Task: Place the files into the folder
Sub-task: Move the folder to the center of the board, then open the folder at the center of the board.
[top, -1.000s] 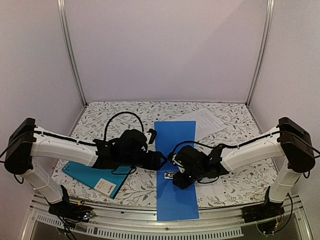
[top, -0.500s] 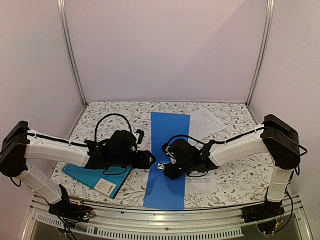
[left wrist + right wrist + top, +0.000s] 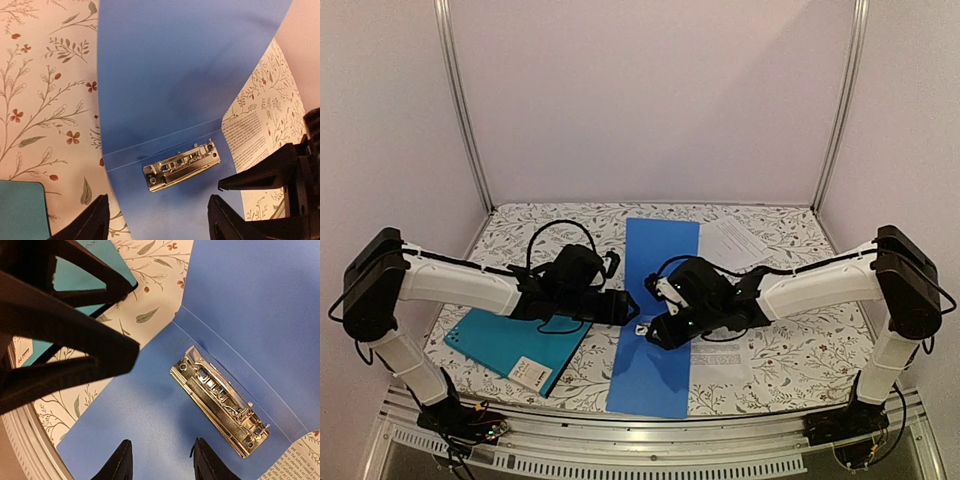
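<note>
A blue folder lies open along the middle of the table, its metal clip on the spine fold. My left gripper hovers open just above the clip, with nothing between its fingers. My right gripper faces it from the other side of the clip, also open and empty. The teal folder with a white label lies shut at the front left. One printed sheet of the files lies at the back right. Another sheet shows at the blue folder's right edge.
The table has a floral cloth. Metal frame posts and pale walls enclose it. The two arms almost meet over the blue folder, and black cables loop above the left wrist.
The blue folder's near end has slid left, so it lies slanted. Both grippers have shifted slightly toward the back and stay over the clip. The left arm has uncovered more of the teal folder.
</note>
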Action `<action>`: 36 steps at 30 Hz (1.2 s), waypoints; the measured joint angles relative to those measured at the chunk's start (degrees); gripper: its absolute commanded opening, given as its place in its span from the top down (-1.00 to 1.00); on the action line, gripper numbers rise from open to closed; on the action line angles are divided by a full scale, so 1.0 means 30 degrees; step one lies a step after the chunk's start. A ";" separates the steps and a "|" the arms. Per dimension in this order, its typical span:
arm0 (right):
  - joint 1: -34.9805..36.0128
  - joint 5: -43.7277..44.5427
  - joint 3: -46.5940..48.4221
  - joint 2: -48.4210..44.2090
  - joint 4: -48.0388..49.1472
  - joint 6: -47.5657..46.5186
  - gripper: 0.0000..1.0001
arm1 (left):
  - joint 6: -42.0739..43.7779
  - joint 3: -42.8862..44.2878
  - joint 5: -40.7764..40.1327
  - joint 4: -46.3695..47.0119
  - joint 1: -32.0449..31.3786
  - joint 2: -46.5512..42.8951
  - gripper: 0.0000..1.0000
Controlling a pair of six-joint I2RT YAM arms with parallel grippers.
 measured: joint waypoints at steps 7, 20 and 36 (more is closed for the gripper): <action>-0.1078 -0.0393 -0.0051 -0.1129 -0.0073 -0.0328 0.17 | 0.0335 0.1260 0.1566 0.0007 0.0000 0.1668 -0.24; -0.2324 -0.0517 -0.0750 -0.1115 -0.0641 -0.0342 0.20 | 0.0809 0.2681 0.2426 -0.1304 0.0058 0.3410 0.10; -0.2324 -0.0954 -0.1843 -0.0364 -0.0117 -0.0240 0.24 | 0.0867 0.3009 0.2790 -0.1698 0.0291 0.4408 0.30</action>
